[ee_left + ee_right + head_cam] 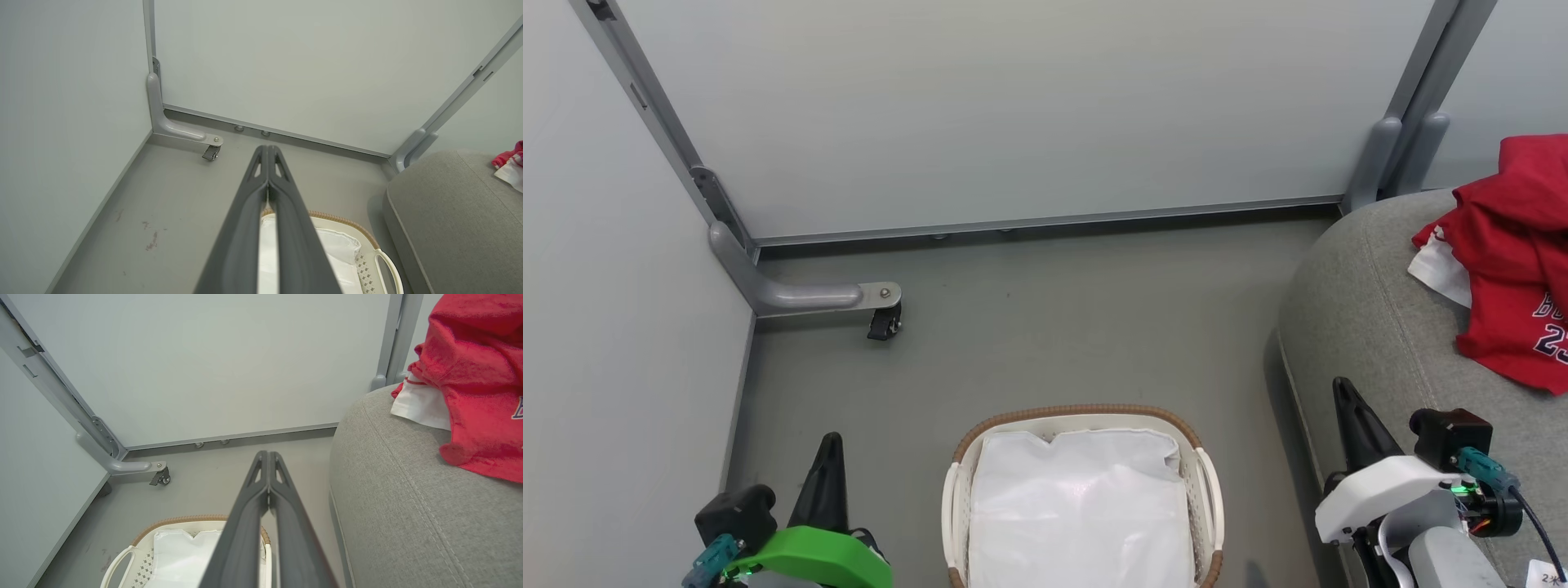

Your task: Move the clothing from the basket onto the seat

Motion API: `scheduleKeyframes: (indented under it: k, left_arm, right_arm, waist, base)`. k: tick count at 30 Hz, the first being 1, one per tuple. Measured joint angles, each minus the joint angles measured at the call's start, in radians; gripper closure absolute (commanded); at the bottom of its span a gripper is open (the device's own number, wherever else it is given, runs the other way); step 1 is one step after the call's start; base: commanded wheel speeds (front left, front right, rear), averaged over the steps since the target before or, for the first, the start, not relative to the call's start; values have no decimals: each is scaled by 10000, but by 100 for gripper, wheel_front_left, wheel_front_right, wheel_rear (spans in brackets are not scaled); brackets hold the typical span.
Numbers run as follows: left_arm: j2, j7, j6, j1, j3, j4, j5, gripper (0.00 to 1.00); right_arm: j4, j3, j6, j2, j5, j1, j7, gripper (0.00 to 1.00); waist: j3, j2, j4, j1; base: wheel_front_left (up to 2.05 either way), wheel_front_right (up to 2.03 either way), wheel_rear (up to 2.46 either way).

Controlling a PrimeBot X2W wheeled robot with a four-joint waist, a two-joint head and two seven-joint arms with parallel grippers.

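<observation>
Both pairs of jaws are pressing together on nothing. The left gripper [831, 447] is hovering left of the basket [1078, 410], the right gripper [1342, 394] right of it, both pointing ahead. The basket is holding just its liner sheet [1078, 506]; the red clothing [1515, 237] is lying on the seat [1364, 327] right of it, so both grippers are likely parking.
</observation>
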Motion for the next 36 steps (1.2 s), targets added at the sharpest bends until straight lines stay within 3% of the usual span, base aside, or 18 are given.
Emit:
scheduleKeyframes:
  k: [36]
  left_arm:
    - [-4,1507,-42,-62,980,-685,-5005,100]
  right_arm:
    - [-918,-242,0,-19,5902,241,1419,100]
  waist:
    - [-56,0,-39,0]
  base:
    - [0,0,0]
